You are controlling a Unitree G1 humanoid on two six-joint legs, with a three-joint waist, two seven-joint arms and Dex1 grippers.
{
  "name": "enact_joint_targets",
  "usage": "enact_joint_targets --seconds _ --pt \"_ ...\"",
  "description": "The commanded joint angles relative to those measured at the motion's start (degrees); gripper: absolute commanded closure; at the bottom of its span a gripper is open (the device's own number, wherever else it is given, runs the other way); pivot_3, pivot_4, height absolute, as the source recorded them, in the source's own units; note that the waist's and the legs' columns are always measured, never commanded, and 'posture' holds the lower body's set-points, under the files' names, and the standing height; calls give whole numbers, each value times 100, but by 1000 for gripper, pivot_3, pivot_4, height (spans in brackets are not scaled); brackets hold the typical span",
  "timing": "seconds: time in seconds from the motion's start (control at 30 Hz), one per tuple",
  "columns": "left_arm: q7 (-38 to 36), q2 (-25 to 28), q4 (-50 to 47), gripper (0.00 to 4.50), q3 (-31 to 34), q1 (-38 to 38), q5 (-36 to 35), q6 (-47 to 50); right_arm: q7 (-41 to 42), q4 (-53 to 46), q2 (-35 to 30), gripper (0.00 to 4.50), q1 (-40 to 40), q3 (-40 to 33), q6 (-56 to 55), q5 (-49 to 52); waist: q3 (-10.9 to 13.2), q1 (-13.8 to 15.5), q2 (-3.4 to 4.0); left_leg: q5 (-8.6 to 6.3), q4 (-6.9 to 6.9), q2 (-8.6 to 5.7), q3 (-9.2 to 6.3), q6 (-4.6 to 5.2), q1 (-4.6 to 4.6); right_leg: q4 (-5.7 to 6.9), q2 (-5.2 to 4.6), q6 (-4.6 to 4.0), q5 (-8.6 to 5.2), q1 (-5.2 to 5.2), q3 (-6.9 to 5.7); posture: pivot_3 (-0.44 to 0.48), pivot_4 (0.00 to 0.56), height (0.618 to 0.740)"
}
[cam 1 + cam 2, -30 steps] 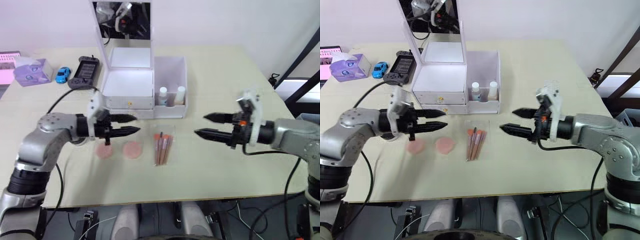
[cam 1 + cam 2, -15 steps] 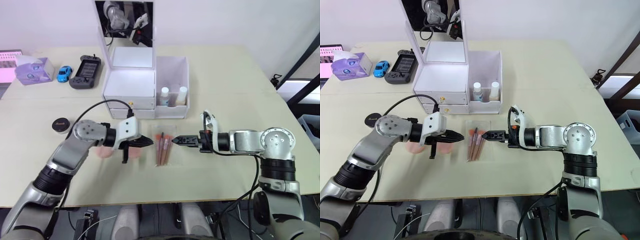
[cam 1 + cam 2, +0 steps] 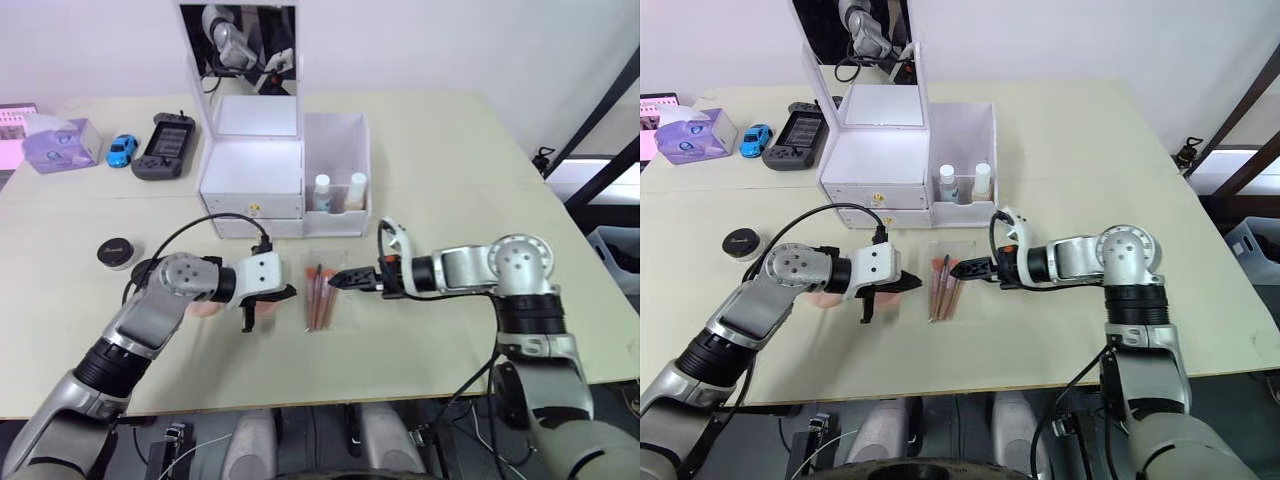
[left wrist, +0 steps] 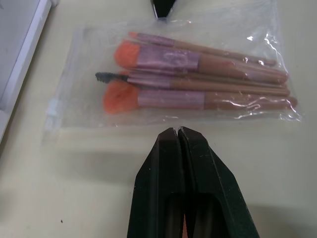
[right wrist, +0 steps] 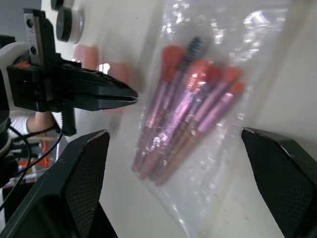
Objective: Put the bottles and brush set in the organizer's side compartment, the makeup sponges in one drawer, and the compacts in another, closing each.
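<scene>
The brush set [image 3: 320,297], a clear pouch of coral-handled brushes, lies flat on the table in front of the organizer [image 3: 252,178]. My left gripper [image 3: 291,292] is shut and empty, its tip just short of the pouch's left edge. My right gripper [image 5: 173,131] is open, its fingers wide apart at the pouch's right edge. Both bottles [image 3: 324,191] [image 3: 357,189] stand in the side compartment [image 3: 340,131]. A pink makeup sponge [image 3: 821,298] shows partly under my left arm. One black compact [image 3: 117,251] sits on the table to the left.
A black handheld game console [image 3: 159,148], a small blue toy car [image 3: 122,149] and a pale purple box [image 3: 60,144] lie at the back left. The organizer's mirror [image 3: 248,50] stands upright. The table's front edge is near my arms.
Both arms came down and inward from hovering apart to the pouch's two sides. The left gripper has shut. The left arm moved aside, bringing the compact into view.
</scene>
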Motion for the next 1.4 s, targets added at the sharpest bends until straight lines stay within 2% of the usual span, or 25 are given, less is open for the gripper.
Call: enact_joint_targets --seconds 0.03,0.27,0.7,0.8,0.9,0.97,1.03,1.17,1.33,1.4 --pt "140 -78 -255 4406 148 62 -28 59 174 87 226 0 34 207 58 -253 -1 -9 2 0 0 6 0 0 1 0 6 -1 0 0 0 0 150 740" --pt "236 -117 -274 4406 183 94 9 192 720 469 568 0 -118 425 -43 -845 -3 -57 5 -3 -3 55 -2 4 12 0 64 -34 17 -5 6 0 150 740" --pt "318 -209 -22 4406 211 -22 40 139 1594 1455 866 0 -356 680 -306 -1718 -45 -140 9 -13 -9 58 -5 21 21 2 75 -46 16 -6 12 0 150 740" --pt "307 -173 9 4500 227 -10 45 97 1730 1464 875 971 -322 729 -304 -1830 -51 -139 11 -13 -9 58 -5 22 21 2 76 -46 15 -6 13 0 150 740" --pt "299 -145 12 4500 258 -2 36 83 1859 1456 862 2477 -289 735 -305 -1940 -51 -135 11 -13 -10 58 -5 22 14 1 75 -50 17 -12 13 0 150 740" --pt "314 -124 22 4500 325 19 7 79 1917 1468 819 3646 -237 659 -321 -2009 -57 -139 8 -14 -10 58 -4 24 8 0 75 -59 22 -15 13 0 150 740" --pt "330 -134 37 4500 420 47 -71 90 1988 1397 757 4475 -158 646 -323 -2060 -75 -134 -2 -16 -9 58 -4 26 12 2 75 -58 22 -15 14 0 150 740" --pt "375 -328 -5 4500 896 126 -606 349 2026 884 535 4475 110 318 -244 -1958 -93 -88 3 -16 -3 58 -5 26 14 1 74 -46 13 -10 14 0 150 740" --pt "371 -492 -159 4500 1428 209 -1303 690 2014 -563 322 4475 593 -387 -299 -1591 -90 44 10 -16 -1 53 -4 25 -6 -13 68 -49 14 -13 17 0 150 740" --pt "379 -604 -235 4500 1669 177 -1683 853 2064 -1482 269 4475 772 -779 -582 -1307 -84 46 17 -16 0 51 -3 25 -9 -16 68 -48 15 -15 19 0 150 740"
